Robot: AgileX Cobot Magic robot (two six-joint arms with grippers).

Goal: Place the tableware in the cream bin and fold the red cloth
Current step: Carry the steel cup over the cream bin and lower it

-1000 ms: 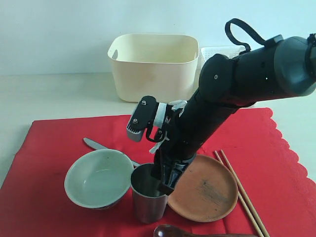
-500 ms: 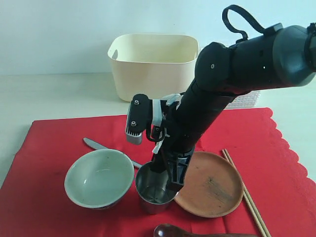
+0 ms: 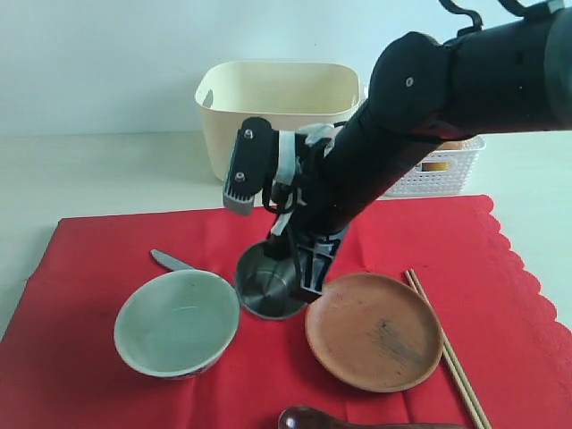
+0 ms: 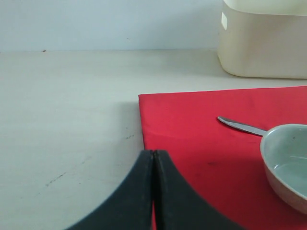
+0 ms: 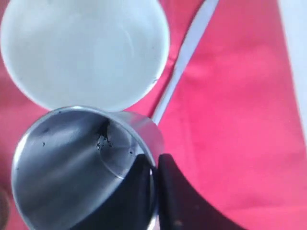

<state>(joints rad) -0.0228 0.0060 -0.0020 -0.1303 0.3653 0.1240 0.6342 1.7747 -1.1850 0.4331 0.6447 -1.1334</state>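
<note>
We see a table from the front. The right claw [image 3: 302, 273] pinches the rim of the steel cup [image 3: 266, 288], with one finger inside the cup and one outside. It holds the cup tilted, apparently just clear of the red cloth [image 3: 89, 259], with the mouth turned toward us.

From the cup, the pale bowl [image 3: 176, 320] sits at eight o'clock and the brown plate [image 3: 374, 332] at four o'clock. The knife [image 3: 172, 261] pokes out at nine o'clock. The cream bin [image 3: 277, 112] stands beyond the cloth at twelve o'clock. The left claw [image 4: 153, 191] hangs by the cloth's left edge with its fingers pressed together, holding nothing.

We judge the step in hand to be carrying the cup to the bin. The grip is on the thin rim only and the cup hangs askew, so the pinch should stay firm. The arm should raise the cup above the bin's near wall, then travel toward twelve o'clock. It should let go only once the cup is low inside, so it neither clatters nor bounces out.

A second ago the cup stood upright on the cloth between bowl and plate, with the claw reaching into it. Now the cup is tipped and closer to the bin. The arm has also risen, uncovering a white basket [image 3: 438, 170] at two o'clock.
</note>
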